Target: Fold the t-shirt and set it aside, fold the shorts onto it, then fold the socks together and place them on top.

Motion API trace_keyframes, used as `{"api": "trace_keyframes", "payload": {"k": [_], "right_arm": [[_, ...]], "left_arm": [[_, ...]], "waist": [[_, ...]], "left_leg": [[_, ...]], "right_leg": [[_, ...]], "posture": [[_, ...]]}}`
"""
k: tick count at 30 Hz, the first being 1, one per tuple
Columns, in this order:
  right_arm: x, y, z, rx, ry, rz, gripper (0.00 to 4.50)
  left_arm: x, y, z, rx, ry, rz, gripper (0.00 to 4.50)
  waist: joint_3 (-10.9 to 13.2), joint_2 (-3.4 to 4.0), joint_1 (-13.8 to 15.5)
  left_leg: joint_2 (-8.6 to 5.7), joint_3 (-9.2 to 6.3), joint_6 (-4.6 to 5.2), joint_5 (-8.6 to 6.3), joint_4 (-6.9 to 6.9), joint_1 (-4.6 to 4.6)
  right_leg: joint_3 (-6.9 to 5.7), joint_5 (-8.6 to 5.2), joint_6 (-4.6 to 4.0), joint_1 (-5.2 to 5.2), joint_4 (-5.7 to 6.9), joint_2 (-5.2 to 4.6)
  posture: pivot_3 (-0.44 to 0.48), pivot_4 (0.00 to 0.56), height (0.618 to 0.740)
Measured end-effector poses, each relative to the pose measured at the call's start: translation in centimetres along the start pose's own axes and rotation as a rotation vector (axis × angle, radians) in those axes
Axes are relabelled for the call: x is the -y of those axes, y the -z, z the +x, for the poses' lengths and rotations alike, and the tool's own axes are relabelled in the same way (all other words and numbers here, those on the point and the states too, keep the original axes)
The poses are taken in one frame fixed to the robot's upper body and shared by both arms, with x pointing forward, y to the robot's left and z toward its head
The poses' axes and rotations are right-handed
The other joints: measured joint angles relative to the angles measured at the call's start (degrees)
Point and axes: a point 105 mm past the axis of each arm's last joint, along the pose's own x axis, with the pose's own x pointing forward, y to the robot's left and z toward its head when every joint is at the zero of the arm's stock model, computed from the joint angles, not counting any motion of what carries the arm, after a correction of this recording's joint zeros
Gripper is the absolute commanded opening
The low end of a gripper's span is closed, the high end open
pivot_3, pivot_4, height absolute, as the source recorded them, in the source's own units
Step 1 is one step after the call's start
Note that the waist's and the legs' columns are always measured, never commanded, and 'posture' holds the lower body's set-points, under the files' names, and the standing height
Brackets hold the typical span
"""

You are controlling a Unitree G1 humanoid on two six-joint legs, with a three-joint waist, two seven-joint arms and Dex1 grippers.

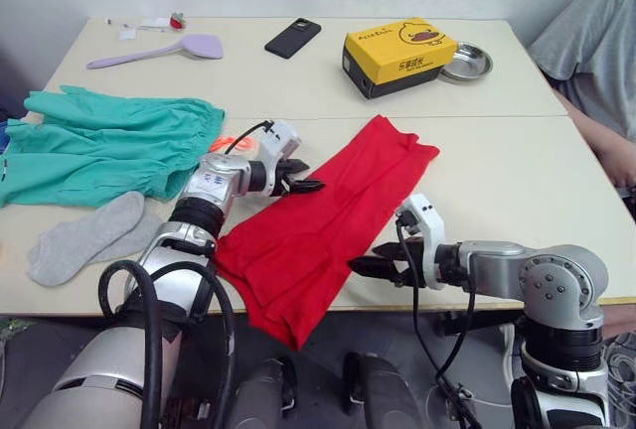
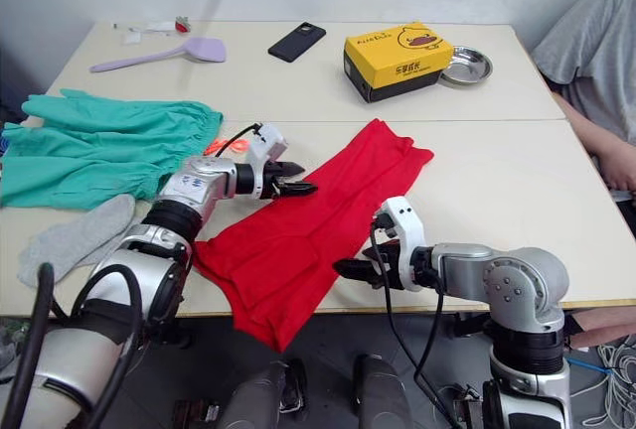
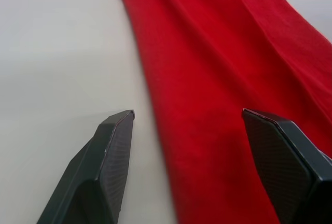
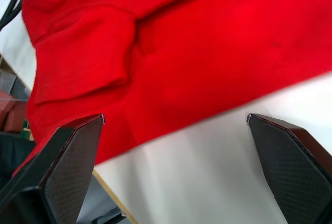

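Red shirt [image 1: 328,211] lies folded lengthwise on the counter [image 1: 517,181], near end hanging over. The left [image 1: 310,187] gripper has fingers partly open, the right has fingers open, both empty, at its edges. Soft, limp cloth; pinch the edges.

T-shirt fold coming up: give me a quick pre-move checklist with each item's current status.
1. Left gripper jaws partly open, straddling the t-shirt's edge: ok.
2. Right gripper jaws open at the opposite edge: ok.
3. T-shirt fully on the table: not ok, its near end hangs over the front edge.
4. Shorts and socks lie apart from the t-shirt: ok.
5. Person beside the table, away from both grippers: ok.
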Motion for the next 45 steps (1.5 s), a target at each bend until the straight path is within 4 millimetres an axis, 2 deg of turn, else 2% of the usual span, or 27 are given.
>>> {"api": "trace_keyframes", "payload": {"k": [2, 5, 14, 16, 17, 23, 27, 33, 38, 45], "right_arm": [[-0.4, 0.1, 0.4, -0.008, -0.019, 0.005, 4.50], [-0.8, 0.3, 0.9, -0.023, -0.033, 0.011, 3.90], [-1.0, 0.5, 2.5, -0.035, -0.030, 0.072, 0.91], [-0.8, 0.5, 2.5, -0.041, -0.019, 0.079, 0.20], [-0.7, 0.6, 2.5, -0.048, -0.016, 0.078, 0.05], [-0.5, 1.0, 1.5, -0.079, -0.026, 0.066, 0.05], [0.6, 1.3, 0.0, -0.112, -0.008, 0.074, 0.05], [3.8, -1.3, -2.4, -0.093, 0.120, 0.074, 0.05], [5.1, -3.2, -2.4, -0.070, 0.149, 0.051, 0.05], [6.2, -4.7, -0.8, -0.055, 0.131, -0.038, 0.05]], "left_arm": [[-0.1, -0.1, 0.2, -0.002, -0.008, -0.005, 3.46], [0.0, -0.1, 0.6, 0.003, -0.022, -0.022, 2.87], [0.1, 0.1, 1.0, 0.026, -0.031, -0.082, 0.09], [0.0, 0.2, 1.0, 0.042, -0.036, -0.112, 0.00], [-0.1, 0.1, 1.0, 0.054, -0.045, -0.128, 0.00], [-0.4, -0.2, 1.0, 0.154, -0.074, -0.236, 0.00], [-1.3, 0.4, 0.6, 0.220, -0.148, -0.314, 0.00], [-2.6, 0.8, -0.1, 0.294, -0.291, -0.314, 0.00], [-3.1, 0.9, -0.8, 0.363, -0.400, -0.300, 0.00], [-3.5, 1.1, -2.3, 0.425, -0.504, -0.310, 0.00]], "waist": [[-0.01, -0.01, 0.08], [-0.07, -0.11, 0.19], [-0.08, -0.13, 0.22], [-0.08, -0.12, 0.23], [-0.08, -0.13, 0.26], [-0.07, -0.12, 0.37], [-0.07, -0.12, 0.49], [-0.07, -0.11, 0.28], [-0.05, -0.09, 0.26], [-0.05, -0.09, 0.41]], "left_leg": [[0.00, 0.00, 0.01, 0.00, 0.03, 0.01], [0.00, -0.01, 0.24, -0.14, 0.06, 0.06], [0.00, -0.01, 0.14, -0.08, 0.05, 0.03], [0.00, -0.01, 0.16, -0.10, 0.05, 0.02], [0.00, -0.01, 0.20, -0.12, 0.05, 0.00], [-0.03, 0.00, 0.20, -0.11, 0.06, -0.09], [-0.06, 0.00, 0.33, -0.11, 0.14, -0.12], [-0.07, 0.05, 0.60, -0.31, 0.24, -0.09], [-0.04, 0.13, 0.25, -0.08, 0.20, -0.08], [-0.06, 0.22, 0.43, 0.00, 0.24, -0.13]], "right_leg": [[0.00, 0.00, 0.00, 0.02, 0.02, 0.00], [0.01, 0.00, 0.00, 0.07, 0.03, -0.02], [0.01, 0.00, 0.00, 0.05, 0.01, -0.02], [0.01, 0.00, 0.00, 0.04, 0.01, -0.02], [0.01, 0.00, 0.00, 0.02, 0.01, -0.02], [-0.01, 0.00, 0.01, 0.01, -0.11, -0.05], [-0.03, 0.02, 0.04, 0.03, -0.13, -0.08], [0.03, 0.11, 0.17, 0.04, -0.06, -0.11], [0.04, 0.11, 0.16, 0.00, -0.02, -0.07], [0.04, 0.12, 0.18, 0.00, -0.09, -0.08]], "posture": [[0.000, 0.150, 0.740], [0.000, 0.150, 0.740], [0.000, 0.150, 0.740], [0.000, 0.150, 0.740], [0.000, 0.150, 0.740], [0.000, 0.150, 0.740], [0.000, 0.150, 0.740], [0.000, 0.150, 0.740], [0.000, 0.150, 0.740], [0.000, 0.150, 0.740]]}}
